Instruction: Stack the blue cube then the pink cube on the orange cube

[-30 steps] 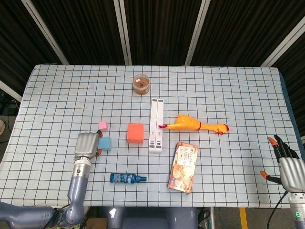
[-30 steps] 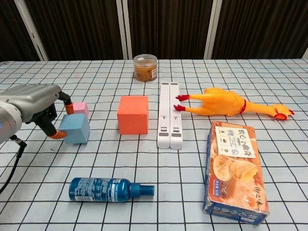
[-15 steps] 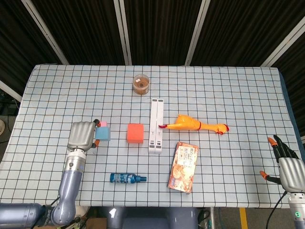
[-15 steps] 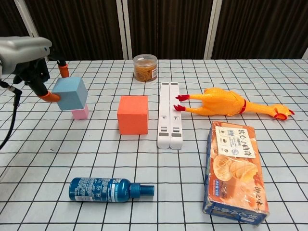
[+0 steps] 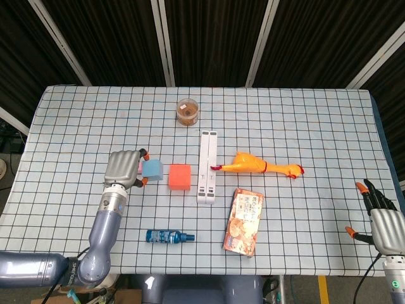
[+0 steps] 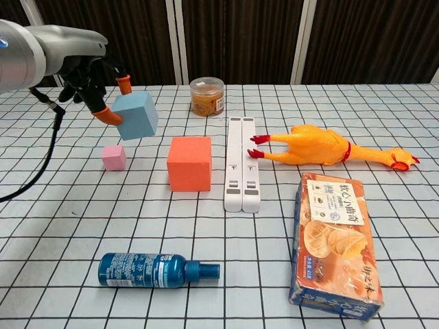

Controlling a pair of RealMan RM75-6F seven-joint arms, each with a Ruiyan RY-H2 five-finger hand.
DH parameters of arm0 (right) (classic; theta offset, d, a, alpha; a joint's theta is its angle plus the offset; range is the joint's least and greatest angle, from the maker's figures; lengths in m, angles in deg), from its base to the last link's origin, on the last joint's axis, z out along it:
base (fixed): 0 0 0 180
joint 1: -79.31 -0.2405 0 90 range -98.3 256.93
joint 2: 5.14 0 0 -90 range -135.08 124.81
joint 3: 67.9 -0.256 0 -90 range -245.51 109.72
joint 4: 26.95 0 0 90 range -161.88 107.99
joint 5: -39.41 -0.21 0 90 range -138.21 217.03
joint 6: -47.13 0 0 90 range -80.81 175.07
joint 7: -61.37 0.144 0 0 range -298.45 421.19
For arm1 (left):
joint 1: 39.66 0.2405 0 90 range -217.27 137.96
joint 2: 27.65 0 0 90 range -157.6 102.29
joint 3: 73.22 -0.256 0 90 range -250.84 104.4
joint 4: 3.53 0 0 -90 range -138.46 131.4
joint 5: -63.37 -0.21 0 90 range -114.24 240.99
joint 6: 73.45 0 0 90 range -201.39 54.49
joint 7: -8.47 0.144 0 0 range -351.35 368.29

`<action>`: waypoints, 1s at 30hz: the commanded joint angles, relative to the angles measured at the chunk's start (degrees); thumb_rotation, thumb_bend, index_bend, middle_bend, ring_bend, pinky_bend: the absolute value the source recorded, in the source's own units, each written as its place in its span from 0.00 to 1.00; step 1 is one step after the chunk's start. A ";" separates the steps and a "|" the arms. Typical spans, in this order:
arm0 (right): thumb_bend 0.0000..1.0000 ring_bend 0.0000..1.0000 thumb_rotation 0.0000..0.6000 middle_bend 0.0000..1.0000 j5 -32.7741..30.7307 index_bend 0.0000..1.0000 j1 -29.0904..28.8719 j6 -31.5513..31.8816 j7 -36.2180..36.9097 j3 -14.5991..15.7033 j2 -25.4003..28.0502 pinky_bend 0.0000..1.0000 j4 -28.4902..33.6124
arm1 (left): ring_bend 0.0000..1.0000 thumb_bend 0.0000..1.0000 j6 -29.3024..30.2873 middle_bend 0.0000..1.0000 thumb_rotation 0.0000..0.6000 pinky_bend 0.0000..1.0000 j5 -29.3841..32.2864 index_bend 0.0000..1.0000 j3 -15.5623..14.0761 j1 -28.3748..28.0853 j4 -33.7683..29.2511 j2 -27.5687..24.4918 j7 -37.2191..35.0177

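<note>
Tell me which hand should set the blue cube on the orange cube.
Left. The left hand already holds the blue cube lifted off the table, just left of the orange cube. The right hand sits at the far right table edge, holding nothing.

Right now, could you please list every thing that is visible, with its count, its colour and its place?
blue cube: 1, light blue, held in the air, up and left of the orange cube
orange cube: 1, orange, on the table, left of the white bars
pink cube: 1, pink, on the table, left of the orange cube
white bars: 2, white, side by side at the table centre
rubber chicken: 1, yellow, right of the bars
jar: 1, clear with brown contents, far side
spray bottle: 1, blue, lying at the near edge
snack box: 1, orange, near right
left robot hand: holds the blue cube
right robot hand: holds nothing, near the table's right edge
</note>
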 commanded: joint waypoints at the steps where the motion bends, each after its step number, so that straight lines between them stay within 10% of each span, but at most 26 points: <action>1: 0.04 0.15 1.00 0.05 -0.04 0.09 0.02 0.00 0.25 -0.02 0.03 0.25 -0.09 | 0.74 0.36 1.46 0.93 1.00 0.74 1.34 0.44 -0.18 -1.93 0.73 0.71 1.38; 30: 0.04 0.15 1.00 0.05 -0.30 0.09 -0.06 -0.25 1.28 -0.22 0.15 0.25 -0.48 | 0.74 0.36 2.16 0.93 1.00 0.73 3.24 0.44 -2.71 -10.66 6.39 5.27 3.30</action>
